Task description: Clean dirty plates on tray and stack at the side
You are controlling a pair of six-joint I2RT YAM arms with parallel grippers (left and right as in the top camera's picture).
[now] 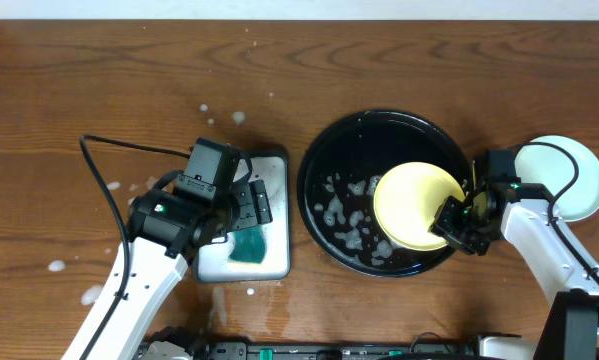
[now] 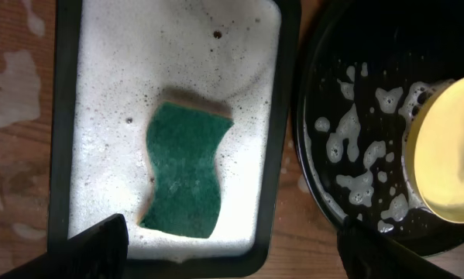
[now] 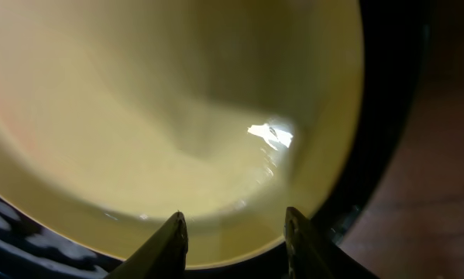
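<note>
- Overhead: the left gripper (image 1: 249, 205) hangs over the white tray (image 1: 274, 268), with the green sponge (image 1: 247, 245) right beneath it. The right gripper (image 1: 459, 222) is at the edge of the yellow plate (image 1: 414, 200), inside the black tray (image 1: 319, 160). A pale plate (image 1: 579, 165) lies on the table off to its right.
- Left wrist: the fingers (image 2: 100, 244) are spread wide with nothing between them. The sponge lies straight ahead in foam, and the black tray is off to their right.
- Right wrist: the yellow plate fills the view ahead of the fingertips (image 3: 172, 244). They stand partly apart and the rim crosses the gap; whether they grip it, I cannot tell.
</note>
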